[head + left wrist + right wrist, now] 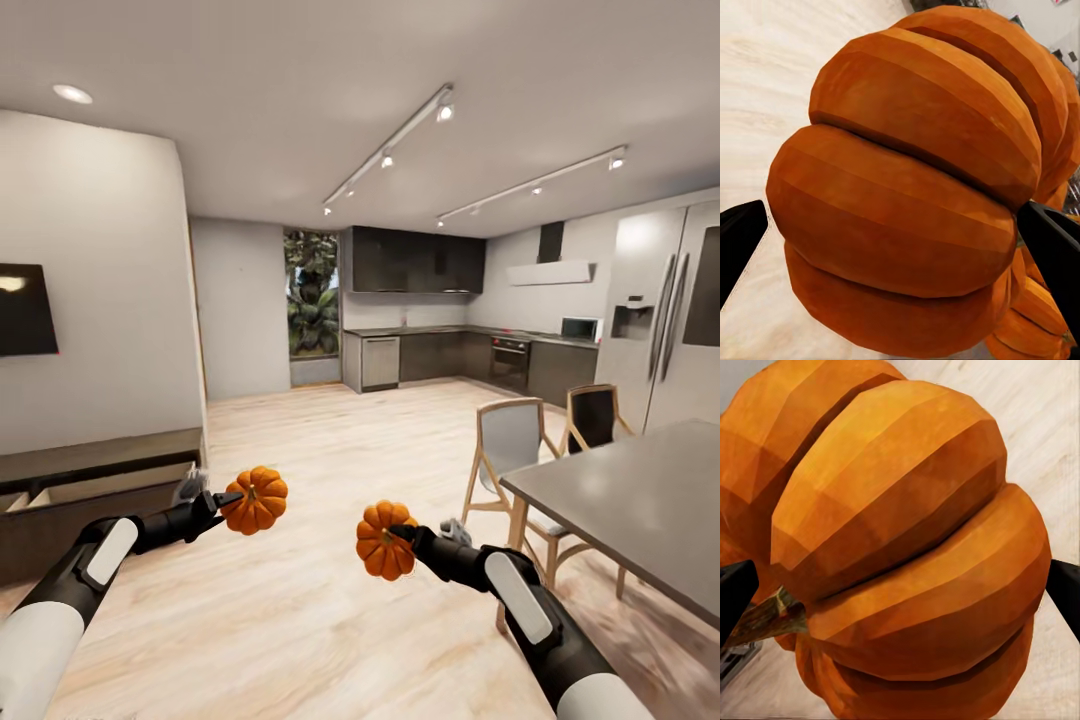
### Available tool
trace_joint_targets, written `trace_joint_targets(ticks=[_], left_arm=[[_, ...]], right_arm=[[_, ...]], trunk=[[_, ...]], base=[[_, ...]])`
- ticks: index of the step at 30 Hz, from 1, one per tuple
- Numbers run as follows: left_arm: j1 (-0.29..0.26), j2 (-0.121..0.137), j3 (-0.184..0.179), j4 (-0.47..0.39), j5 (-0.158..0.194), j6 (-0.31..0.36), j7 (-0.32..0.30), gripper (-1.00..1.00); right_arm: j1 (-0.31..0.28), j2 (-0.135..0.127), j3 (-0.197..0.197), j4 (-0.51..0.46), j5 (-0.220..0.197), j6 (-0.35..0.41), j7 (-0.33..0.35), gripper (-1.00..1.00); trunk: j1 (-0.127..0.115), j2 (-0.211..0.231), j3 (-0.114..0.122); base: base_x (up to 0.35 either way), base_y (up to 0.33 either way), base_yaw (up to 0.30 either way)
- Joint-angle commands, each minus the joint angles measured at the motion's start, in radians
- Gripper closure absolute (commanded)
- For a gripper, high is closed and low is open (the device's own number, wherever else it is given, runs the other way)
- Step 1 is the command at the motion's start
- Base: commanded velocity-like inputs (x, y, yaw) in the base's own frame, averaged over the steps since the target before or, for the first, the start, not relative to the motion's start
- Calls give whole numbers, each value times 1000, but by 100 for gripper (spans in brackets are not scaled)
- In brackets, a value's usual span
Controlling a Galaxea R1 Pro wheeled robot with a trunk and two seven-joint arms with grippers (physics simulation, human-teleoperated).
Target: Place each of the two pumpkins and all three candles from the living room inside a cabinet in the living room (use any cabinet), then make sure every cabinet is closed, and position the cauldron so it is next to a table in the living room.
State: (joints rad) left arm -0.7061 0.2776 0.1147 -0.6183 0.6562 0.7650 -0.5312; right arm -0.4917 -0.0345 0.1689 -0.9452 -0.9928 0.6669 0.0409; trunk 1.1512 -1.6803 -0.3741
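Above the floor, your left gripper (232, 502) and right gripper (400, 535) each clamp one of the pumpkins (255, 499) (385, 540); they look light, rigid, slick — keep squeezing across the ribs.

Two pumpkins (254, 500) (384, 541); two chairs (508, 441) (592, 416); one table (640, 505)

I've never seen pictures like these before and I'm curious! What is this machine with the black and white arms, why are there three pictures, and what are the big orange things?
It is a robot in a computer-made house. The big picture comes from a camera on its head, looking over both arms. The left gripper holds one pumpkin, and the right gripper holds another pumpkin. The other two pictures come from small cameras on the wrists, so each pumpkin looks huge: the left one and the right one, between black fingers. Beside the left arm is a low dark cabinet with an open drawer, under a black TV. Beside the right arm stands a grey table with chairs. Behind is a kitchen.
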Motion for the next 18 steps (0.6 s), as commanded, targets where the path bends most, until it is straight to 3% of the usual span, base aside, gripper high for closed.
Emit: trace_joint_targets(ticks=[1, 9, 18], left_arm=[[-1, -1, 3, 0, 2, 7, -2, 100], [-1, -3, 3, 0, 2, 7, -3, 100], [-1, -2, 3, 0, 2, 7, -3, 100]], right_arm=[[-1, -1, 2, -8, -3, 2, 2, 100], [1, -1, 62, -104, -3, 0, -34, 100], [2, -2, 76, -126, -3, -4, -36, 100]], trunk=[[0, -1, -2], [0, -1, -6], [0, -1, -6]], base=[[213, -207, 281], [210, -177, 237], [210, -116, 27]])
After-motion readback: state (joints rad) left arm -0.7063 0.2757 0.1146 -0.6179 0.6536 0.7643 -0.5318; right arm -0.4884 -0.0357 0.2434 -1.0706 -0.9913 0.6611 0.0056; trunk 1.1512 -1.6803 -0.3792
